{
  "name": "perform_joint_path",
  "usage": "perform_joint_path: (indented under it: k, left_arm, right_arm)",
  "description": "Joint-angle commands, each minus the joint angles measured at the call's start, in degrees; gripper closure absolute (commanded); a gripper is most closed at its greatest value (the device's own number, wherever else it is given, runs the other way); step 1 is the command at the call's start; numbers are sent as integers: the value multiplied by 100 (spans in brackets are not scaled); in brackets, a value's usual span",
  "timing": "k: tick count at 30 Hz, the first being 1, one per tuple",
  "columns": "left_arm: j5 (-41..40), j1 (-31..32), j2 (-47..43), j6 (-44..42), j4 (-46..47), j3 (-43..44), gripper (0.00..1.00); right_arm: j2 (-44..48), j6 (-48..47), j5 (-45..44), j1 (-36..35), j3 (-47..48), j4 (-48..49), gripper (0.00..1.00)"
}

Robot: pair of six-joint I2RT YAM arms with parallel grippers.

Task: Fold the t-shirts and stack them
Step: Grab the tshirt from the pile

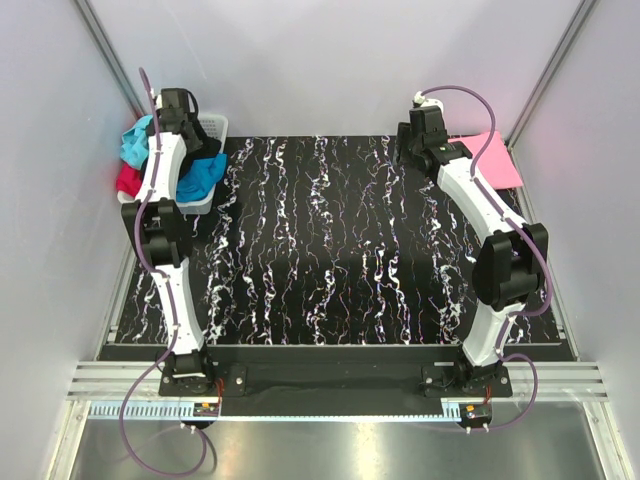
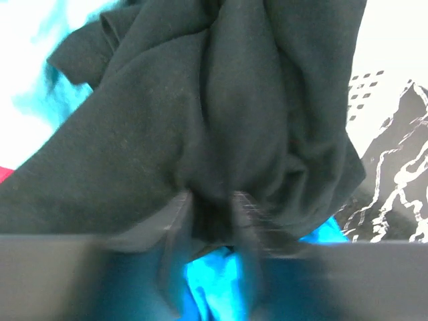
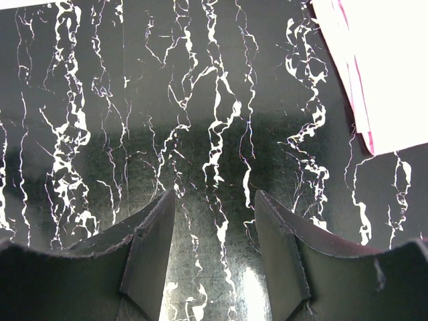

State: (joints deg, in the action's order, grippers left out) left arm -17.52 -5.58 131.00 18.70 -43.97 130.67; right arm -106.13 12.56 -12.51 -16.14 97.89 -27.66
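Top external: pink cloth t-shirt (image 1: 495,160) looks folded, rest pending. Left end effector (image 2: 210,200) straddles black cloth t-shirt (image 2: 200,100), grip unclear; right end effector (image 3: 214,195) open, empty.

Black shirt (image 2: 200,134); pink shirt (image 1: 495,158); teal shirt (image 1: 135,145); table (image 1: 330,250) black, white-veined.

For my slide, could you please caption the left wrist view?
Left gripper straddles bunched black t-shirt over blue cloth.
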Motion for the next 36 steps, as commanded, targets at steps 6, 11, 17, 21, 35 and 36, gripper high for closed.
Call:
perform_joint_path:
  k: [6,11,17,21,35,36]
  left_arm:
    - [-77,-57,-337,73,143,28,100]
    - [178,109,-838,-129,151,266,100]
    - [459,400,-1454,-323,108,275,100]
    - [986,488,-1814,-209,64,135,100]
    - [3316,1779,-2465,-59,-68,89,100]
    - [3325,1841,-2387,-94,-138,273,100]
  right_arm:
    - [197,-87,29,-65,178,165,42]
    - [127,27,161,-73,82,173,42]
    - [13,124,276,-135,11,173,43]
    - [22,115,267,-170,-68,182,44]
    - [92,212,144,-188,-358,252,45]
    - [110,229,109,-196,-375,252,45]
